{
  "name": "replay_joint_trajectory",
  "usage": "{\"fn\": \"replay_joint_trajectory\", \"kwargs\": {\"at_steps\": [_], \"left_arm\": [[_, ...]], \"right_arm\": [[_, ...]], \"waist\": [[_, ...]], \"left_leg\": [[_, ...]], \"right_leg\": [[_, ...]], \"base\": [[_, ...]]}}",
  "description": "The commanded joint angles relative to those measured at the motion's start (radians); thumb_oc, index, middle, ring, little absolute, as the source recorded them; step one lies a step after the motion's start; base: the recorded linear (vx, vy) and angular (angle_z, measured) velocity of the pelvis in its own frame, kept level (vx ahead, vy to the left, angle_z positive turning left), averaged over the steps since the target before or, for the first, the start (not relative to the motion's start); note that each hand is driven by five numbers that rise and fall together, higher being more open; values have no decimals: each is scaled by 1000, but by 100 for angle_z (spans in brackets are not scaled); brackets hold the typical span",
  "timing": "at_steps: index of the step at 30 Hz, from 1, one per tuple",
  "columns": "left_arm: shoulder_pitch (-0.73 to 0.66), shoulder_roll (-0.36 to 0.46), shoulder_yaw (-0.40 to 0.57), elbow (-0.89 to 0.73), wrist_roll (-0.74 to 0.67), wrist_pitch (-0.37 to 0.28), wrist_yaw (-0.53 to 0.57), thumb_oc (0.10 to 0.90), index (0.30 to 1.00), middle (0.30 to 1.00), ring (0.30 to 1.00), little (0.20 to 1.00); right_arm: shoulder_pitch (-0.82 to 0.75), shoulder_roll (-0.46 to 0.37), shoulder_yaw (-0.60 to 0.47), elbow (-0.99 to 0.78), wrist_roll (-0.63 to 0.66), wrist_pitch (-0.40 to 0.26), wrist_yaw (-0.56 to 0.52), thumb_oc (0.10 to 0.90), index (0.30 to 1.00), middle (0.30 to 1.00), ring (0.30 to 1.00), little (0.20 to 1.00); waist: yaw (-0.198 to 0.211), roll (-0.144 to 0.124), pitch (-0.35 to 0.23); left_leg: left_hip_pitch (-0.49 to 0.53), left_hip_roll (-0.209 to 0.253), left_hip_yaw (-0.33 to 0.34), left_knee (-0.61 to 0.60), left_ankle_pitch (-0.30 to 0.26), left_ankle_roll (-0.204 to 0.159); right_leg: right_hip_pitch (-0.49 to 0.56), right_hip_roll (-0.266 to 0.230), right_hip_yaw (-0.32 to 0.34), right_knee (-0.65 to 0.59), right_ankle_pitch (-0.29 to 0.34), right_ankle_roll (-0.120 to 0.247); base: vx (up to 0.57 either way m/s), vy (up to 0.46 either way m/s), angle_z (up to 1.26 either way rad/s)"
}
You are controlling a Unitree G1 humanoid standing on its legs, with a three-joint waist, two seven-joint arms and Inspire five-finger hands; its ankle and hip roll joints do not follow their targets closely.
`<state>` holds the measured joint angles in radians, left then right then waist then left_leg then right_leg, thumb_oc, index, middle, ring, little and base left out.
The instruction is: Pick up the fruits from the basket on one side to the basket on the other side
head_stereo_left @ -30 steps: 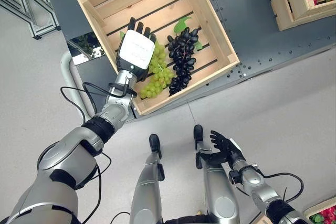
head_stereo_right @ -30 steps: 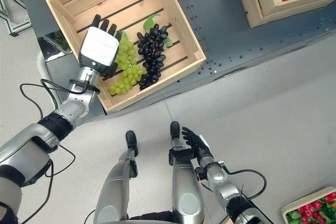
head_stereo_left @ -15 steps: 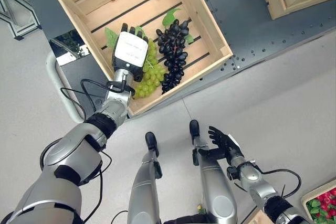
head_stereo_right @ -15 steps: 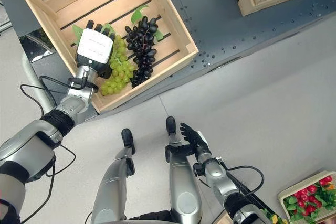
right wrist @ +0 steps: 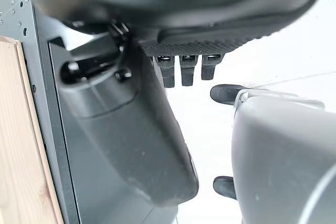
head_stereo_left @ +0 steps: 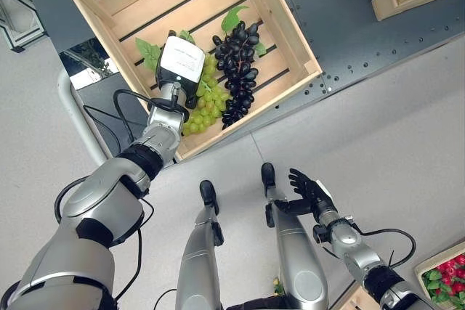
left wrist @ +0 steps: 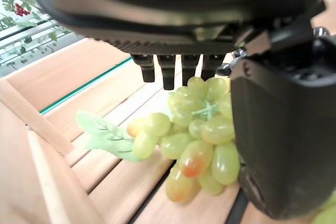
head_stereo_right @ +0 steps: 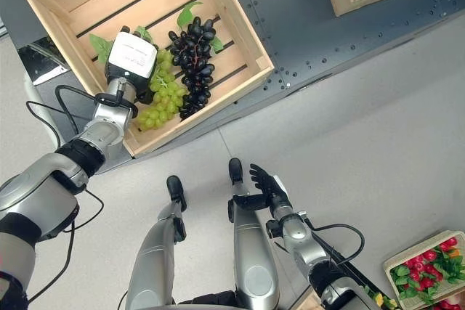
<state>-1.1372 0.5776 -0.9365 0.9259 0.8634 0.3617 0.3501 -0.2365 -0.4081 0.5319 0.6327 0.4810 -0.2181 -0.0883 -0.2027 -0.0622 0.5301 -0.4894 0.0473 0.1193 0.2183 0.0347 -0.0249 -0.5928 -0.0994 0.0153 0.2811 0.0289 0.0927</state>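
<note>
While the left hand (head_stereo_left: 180, 68) comes down onto the green grapes (head_stereo_left: 205, 104) inside the wooden crate (head_stereo_left: 285, 34), a loose grip could drop them; right hand (head_stereo_left: 309, 192) hangs open.

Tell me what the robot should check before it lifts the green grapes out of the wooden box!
1. Left robot hand is on the green grapes: ok.
2. Fingers curled round the bunch: not yet, going by the left wrist view.
3. Whole bunch is held, none dangling loose: not yet.
4. Black grapes not caught in the grip: ok, they lie beside it.
5. Wooden box wall not blocking the way up: ok.
6. Right robot hand out of the way: ok, open, over the floor.
</note>
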Motion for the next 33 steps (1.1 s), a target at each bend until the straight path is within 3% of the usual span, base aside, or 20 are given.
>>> {"fn": "replay_joint_trajectory", "kwargs": {"at_steps": [1,6,11,20,22,28,33], "left_arm": [[-64,14,47,55,38,10,92,400,300,300,300,300],[-62,22,54,57,33,-8,191,400,300,300,300,300],[-56,61,95,34,20,-110,412,400,300,300,300,300],[7,163,220,-95,0,-257,655,400,300,300,300,300],[31,201,242,-170,13,-263,666,400,300,300,300,300],[184,334,331,-467,89,-257,622,400,300,300,300,300],[405,415,517,-729,127,-255,552,400,300,300,300,300]], "right_arm": [[29,-21,18,-55,26,-71,-36,800,900,900,900,900],[25,-13,19,-47,32,-81,-51,800,900,900,900,900],[37,-6,11,-40,37,-107,-70,800,900,900,900,900],[90,-7,-50,-64,40,-135,-105,800,900,900,900,900],[105,-7,-74,-80,46,-138,-119,800,900,900,900,900],[174,-18,-168,-168,47,-150,-171,800,900,900,900,900],[254,-25,-269,-333,-36,-153,-124,800,900,900,900,900]], "waist": [[-2,-30,-10],[6,-29,-10],[19,-31,-10],[45,-26,-10],[54,-23,-11],[83,-9,-85],[105,15,-190]], "left_leg": [[-81,1,2,123,-25,-2],[-71,0,1,114,-28,1],[-27,-1,-4,90,-27,-1],[83,5,-16,57,-37,-4],[112,5,-24,42,-39,-3],[222,-2,-50,-72,-28,-4],[346,-4,-65,-201,-7,-6]], "right_leg": [[26,22,7,-15,35,-24],[33,21,3,-17,31,-25],[76,27,-2,-35,30,-26],[188,31,-13,-67,13,-32],[217,29,-16,-76,10,-32],[319,17,-40,-157,14,-26],[432,5,-72,-244,22,-9]], "base": [[0,0,0],[0,0,0],[-3,-6,0],[-10,-22,1],[-5,-41,4],[36,-52,3],[70,-28,7]]}}
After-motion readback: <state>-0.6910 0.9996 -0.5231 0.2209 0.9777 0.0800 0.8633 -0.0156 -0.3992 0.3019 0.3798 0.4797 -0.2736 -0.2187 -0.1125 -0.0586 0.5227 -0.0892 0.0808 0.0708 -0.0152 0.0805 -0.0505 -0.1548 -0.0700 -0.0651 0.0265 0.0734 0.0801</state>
